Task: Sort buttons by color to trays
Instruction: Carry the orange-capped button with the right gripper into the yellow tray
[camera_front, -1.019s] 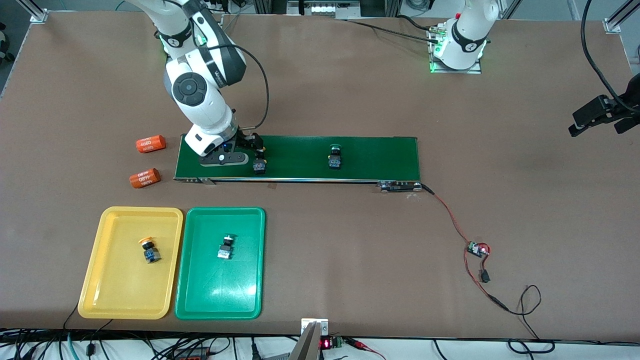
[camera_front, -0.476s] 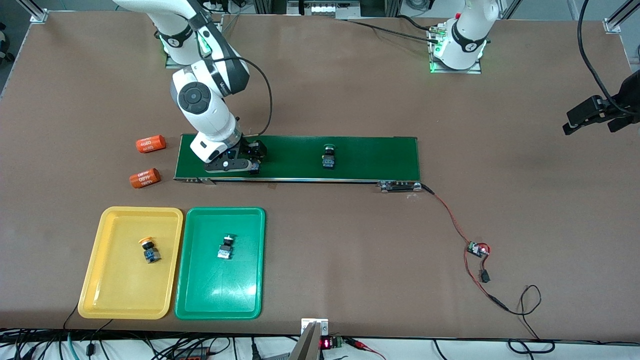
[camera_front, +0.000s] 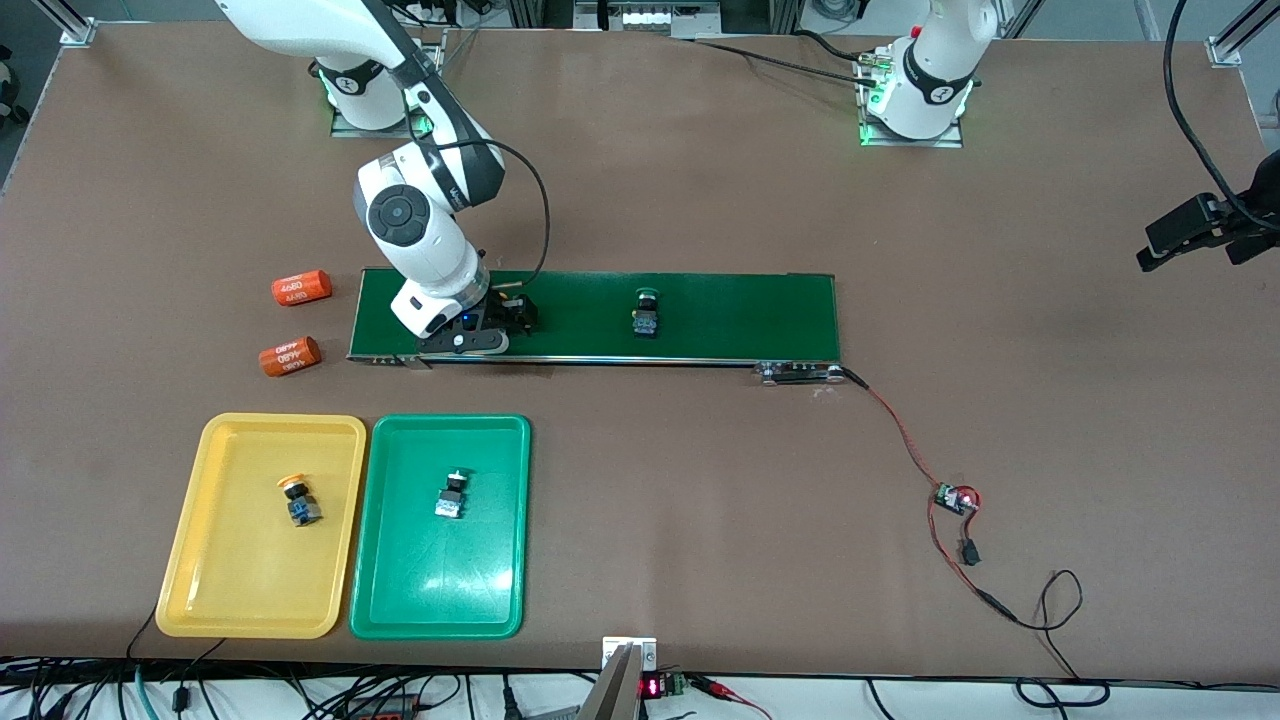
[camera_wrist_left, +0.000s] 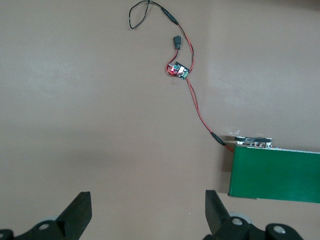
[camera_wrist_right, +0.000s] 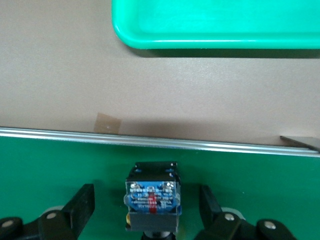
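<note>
A button (camera_wrist_right: 151, 202) with a black-and-blue body lies on the dark green belt (camera_wrist_right: 50, 165), between the fingers of my right gripper (camera_wrist_right: 148, 205). The gripper is open, with a gap on each side of the button. In the front view the right gripper (camera_front: 508, 320) is down on the belt (camera_front: 740, 315) and hides that button. A green-capped button (camera_front: 645, 312) lies farther along the belt. The yellow tray (camera_front: 200, 560) holds a yellow-capped button (camera_front: 298, 502). The green tray (camera_front: 480, 590) holds another button (camera_front: 452, 495). My left gripper (camera_front: 1195, 235) waits open over bare table (camera_wrist_left: 148, 210).
Two orange cylinders (camera_front: 301, 287) (camera_front: 289, 356) lie beside the belt at the right arm's end. A small circuit board (camera_front: 955, 497) with red wires trails from the belt's other end, nearer the front camera. The green tray's rim (camera_wrist_right: 215, 30) shows in the right wrist view.
My right gripper has come down around the button. The green-capped button has drifted toward the right arm's end of the belt.
</note>
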